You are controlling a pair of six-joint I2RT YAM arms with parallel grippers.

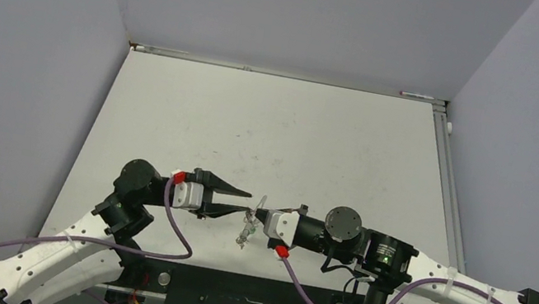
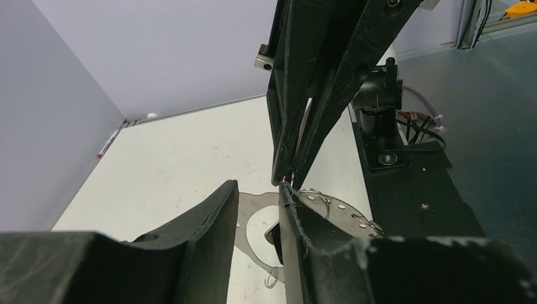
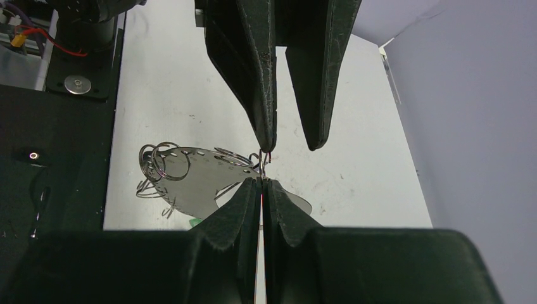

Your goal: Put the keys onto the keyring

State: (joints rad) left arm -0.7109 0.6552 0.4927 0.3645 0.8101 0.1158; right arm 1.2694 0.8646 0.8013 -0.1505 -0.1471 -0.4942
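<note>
Clenched tight at the bottom of the right wrist view: right fingers (image 3: 244, 202), pinching the thin wire of the keyring (image 3: 209, 171) at one edge. Positioned near the front edge of the counter (image 1: 269, 135), midway between the two arms; lifted well clear of the surface. Small silver rings (image 3: 166, 163) bunched on the far side of the loop, a scrap of green tag (image 3: 195, 221) peeking out beneath.

Opposite, left fingers (image 3: 263, 95) spread apart and grasping nothing, one tip just touching the wire beside the pinch, the other apart from it.

Judged partway at best: several silver pieces seemingly strung already, yet no key clearly gripped for threading. Possibly a black-headed key (image 2: 273, 234) low between the left fingers in the left wrist view, too hidden to say whether on the loop or loose. Apparently left to do: parting the wire, slipping any remaining keys on, then letting go.
</note>
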